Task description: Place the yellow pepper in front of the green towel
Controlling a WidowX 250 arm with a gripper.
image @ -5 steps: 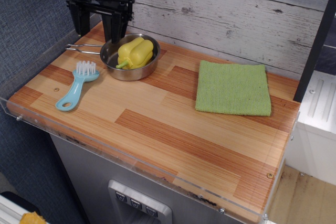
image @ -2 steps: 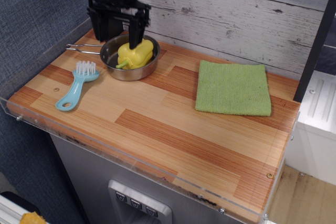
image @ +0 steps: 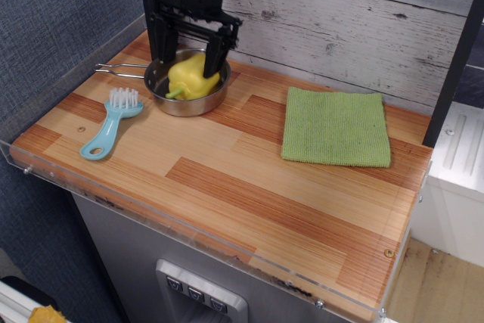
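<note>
Straddling yellow pepper (image: 193, 76) in steel pan (image: 175, 101), my fingers (image: 213, 57) spread, not pinching. Risk: glossy lobes slip; finger catches rim, drags pan.

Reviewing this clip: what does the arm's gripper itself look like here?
The gripper is all matte black: a boxy open frame with two long, straight, flat fingers. Above it sits a dark cylindrical wrist section with a thin black cable looping off to the side. No markings are visible.

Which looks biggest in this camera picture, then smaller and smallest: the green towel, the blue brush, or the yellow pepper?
1. green towel
2. blue brush
3. yellow pepper
The pepper sits farther back, half hidden in the pan, so brush versus pepper is unsure.
</note>
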